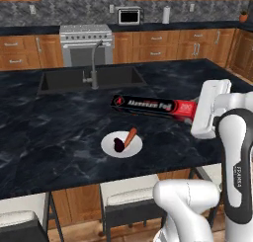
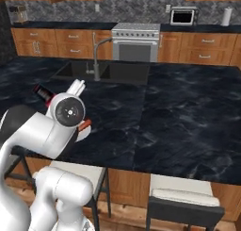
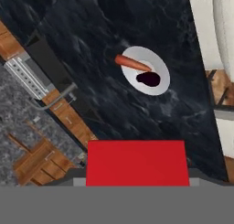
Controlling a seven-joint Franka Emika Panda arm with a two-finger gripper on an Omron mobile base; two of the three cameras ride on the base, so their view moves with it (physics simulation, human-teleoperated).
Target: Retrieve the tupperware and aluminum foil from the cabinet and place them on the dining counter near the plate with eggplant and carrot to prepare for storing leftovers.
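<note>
The hand (image 1: 196, 113) is clamped on the red end of the aluminum foil (image 1: 148, 105), a long black box held level well above the surface (image 1: 49, 132), with its far end pointing toward the sink (image 1: 74, 80). In the hand view the box's red end (image 3: 137, 162) sits right between the fingers. Just beside the box, on its near side, the white plate (image 1: 109, 146) rests on the dark marble surface with the purple eggplant piece (image 1: 118, 144) and the orange carrot (image 1: 130, 136) on it. The faucet (image 1: 94, 63) stands at the sink's near edge.
</note>
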